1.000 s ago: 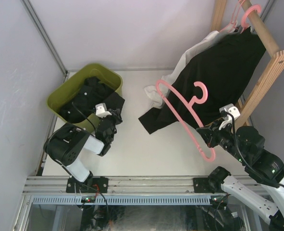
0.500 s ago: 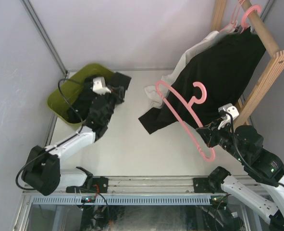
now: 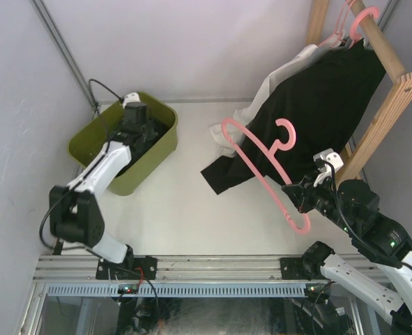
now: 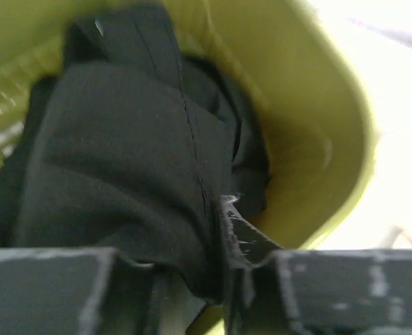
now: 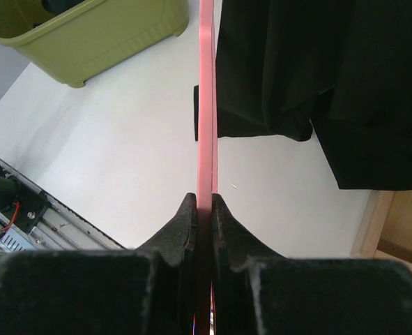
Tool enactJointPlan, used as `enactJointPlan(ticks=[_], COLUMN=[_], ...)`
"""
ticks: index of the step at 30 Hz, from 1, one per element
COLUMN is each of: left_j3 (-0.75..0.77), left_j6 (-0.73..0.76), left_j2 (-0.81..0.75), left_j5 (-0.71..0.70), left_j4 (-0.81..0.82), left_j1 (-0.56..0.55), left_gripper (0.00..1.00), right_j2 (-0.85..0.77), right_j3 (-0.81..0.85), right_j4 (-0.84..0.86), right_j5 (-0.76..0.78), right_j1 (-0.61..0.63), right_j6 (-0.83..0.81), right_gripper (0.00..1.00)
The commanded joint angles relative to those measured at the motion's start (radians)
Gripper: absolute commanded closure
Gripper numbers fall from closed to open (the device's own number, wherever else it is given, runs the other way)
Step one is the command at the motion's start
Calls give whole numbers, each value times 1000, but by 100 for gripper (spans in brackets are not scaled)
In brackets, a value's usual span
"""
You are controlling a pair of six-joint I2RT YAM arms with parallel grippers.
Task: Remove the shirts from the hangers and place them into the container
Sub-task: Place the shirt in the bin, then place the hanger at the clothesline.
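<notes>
Stretched forward since a second ago, the left gripper (image 4: 199,269) hangs inside the container (image 3: 153,150) over a black shirt (image 4: 122,139), cloth between its fingertips, while the right gripper (image 5: 204,206) pinches a bare hanger (image 5: 206,105) and a dark shirt (image 3: 324,105) and a white shirt (image 3: 272,80) wait on the rack (image 3: 394,112).

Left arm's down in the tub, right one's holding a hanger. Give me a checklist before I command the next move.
1. Black shirt inside the container: ok.
2. Left claw free of fabric: not ok; cloth fills its gap.
3. Right claw shut on the bare pink hanger: ok.
4. Rack emptied: not ok; a hanging black shirt and a white shirt hang there.
</notes>
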Motion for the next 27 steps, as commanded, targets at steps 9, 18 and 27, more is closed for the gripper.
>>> enactJointPlan(ticks=[9, 18, 27], left_j3=[132, 44, -211], left_j6=[38, 25, 188], left_j2=[-85, -357, -641], left_j5=[142, 209, -36], left_j4=[-286, -263, 65], left_j1=[1, -47, -629], left_gripper=[0, 0, 1], right_j2=[14, 50, 128], right_j3=[23, 20, 21], right_j4=[111, 192, 263], right_j5=[-106, -134, -44], right_j1=[-1, 0, 9], right_j6=[1, 48, 280], right_gripper=[100, 100, 100])
